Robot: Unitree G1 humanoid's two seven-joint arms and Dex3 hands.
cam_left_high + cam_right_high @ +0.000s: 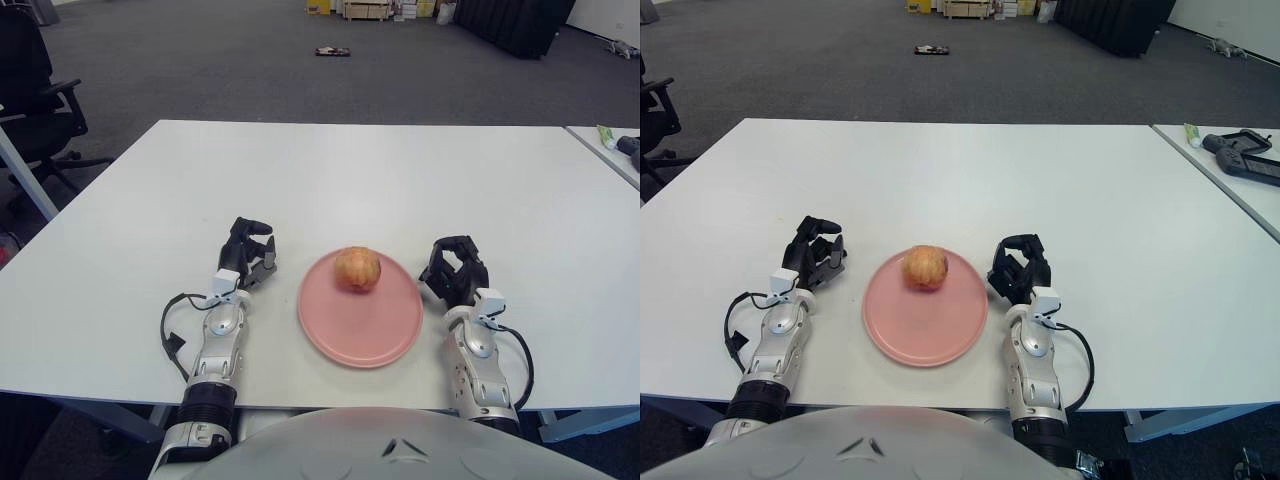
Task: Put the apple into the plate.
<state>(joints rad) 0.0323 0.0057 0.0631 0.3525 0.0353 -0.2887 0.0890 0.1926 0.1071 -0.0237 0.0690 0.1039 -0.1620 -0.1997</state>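
Apple (357,268) sits on the pink plate (360,335), toward its upper edge, at lower centre of the frame on the white table (400,170). Left hand (247,253) shows just left of the plate, fingers curled together, holding nothing. Right hand (455,270) shows just right of the plate rim, fingers likewise curled and empty; neither hand touches the apple.
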